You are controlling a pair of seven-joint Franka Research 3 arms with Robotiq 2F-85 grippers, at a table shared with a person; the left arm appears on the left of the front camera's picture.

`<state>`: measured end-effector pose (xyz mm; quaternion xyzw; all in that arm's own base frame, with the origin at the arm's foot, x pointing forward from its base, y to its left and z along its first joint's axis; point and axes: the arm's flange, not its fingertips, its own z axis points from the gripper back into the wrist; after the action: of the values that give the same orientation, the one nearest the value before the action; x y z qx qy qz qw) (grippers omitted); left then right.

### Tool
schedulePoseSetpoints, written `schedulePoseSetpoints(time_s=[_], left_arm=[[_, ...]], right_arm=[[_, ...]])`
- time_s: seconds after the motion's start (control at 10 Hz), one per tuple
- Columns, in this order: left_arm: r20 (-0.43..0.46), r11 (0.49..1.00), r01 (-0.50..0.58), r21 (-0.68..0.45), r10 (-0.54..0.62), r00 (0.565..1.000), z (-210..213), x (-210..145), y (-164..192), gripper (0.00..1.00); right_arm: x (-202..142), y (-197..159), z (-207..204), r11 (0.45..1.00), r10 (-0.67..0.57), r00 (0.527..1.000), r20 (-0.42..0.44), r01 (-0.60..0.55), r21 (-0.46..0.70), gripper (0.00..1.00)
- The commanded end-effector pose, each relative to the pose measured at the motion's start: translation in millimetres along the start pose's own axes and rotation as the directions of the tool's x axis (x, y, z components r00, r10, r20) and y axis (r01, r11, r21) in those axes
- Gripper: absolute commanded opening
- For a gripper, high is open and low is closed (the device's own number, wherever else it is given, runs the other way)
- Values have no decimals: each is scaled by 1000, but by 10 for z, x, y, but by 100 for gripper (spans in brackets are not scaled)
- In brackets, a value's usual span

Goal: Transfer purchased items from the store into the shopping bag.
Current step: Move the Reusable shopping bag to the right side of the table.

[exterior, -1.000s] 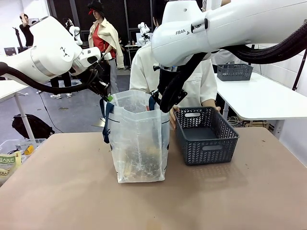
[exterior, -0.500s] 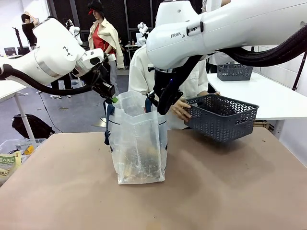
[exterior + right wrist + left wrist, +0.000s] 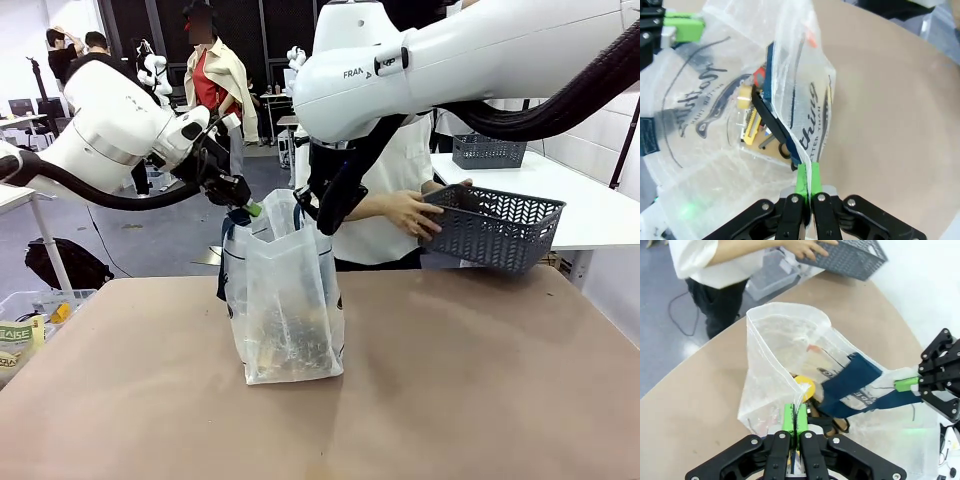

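Note:
The shopping bag [image 3: 285,300] stands upright mid-table, held open at the top. My left gripper [image 3: 247,208] is shut on its left rim, green pads pressed together on the plastic [image 3: 795,419]. On the right rim, by a dark blue strap [image 3: 855,382], my right gripper [image 3: 318,215] is shut [image 3: 806,181]. The purchased items lie at the bag's bottom: a yellow round one [image 3: 804,386] and a yellow pack [image 3: 752,130] with a red bit. A person's hand [image 3: 405,212] holds the store [image 3: 500,228], a dark grey lattice basket, tilted in the air to the bag's right.
The brown table [image 3: 480,380] is bare around the bag. A clear bin [image 3: 25,320] with packets sits off the table's left edge. Behind at right stands a white table [image 3: 570,205] with another grey basket [image 3: 488,150]. The person stands close behind the bag.
The person has lifted the basket off the table and carried it up and to the right. Both grippers have kept hold of the bag's rim, shifting it slightly.

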<state>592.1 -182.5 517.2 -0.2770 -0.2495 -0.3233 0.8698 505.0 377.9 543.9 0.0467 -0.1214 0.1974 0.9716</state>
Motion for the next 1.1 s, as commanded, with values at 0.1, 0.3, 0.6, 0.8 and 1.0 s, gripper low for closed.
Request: schedulePoseSetpoints(time_s=[0.1,0.3,0.6,0.8,1.0], left_arm=[[5,991,-37,-127,37,999,-97,-40,140,39],[66,983,-61,-175,74,995,-123,-45,192,59],[96,971,-73,-228,97,991,-135,-66,261,59],[104,960,-76,-269,108,989,-181,-44,319,59],[84,949,-53,-311,83,993,-207,-17,340,59]], right_arm=[[117,23,-73,999,43,999,33,-42,-24,0],[113,48,-66,998,61,996,63,-60,-21,0],[103,143,-103,995,91,993,79,-88,-35,0],[127,256,-145,992,125,989,78,-122,-42,0],[147,337,-184,988,151,986,74,-148,-49,0]])
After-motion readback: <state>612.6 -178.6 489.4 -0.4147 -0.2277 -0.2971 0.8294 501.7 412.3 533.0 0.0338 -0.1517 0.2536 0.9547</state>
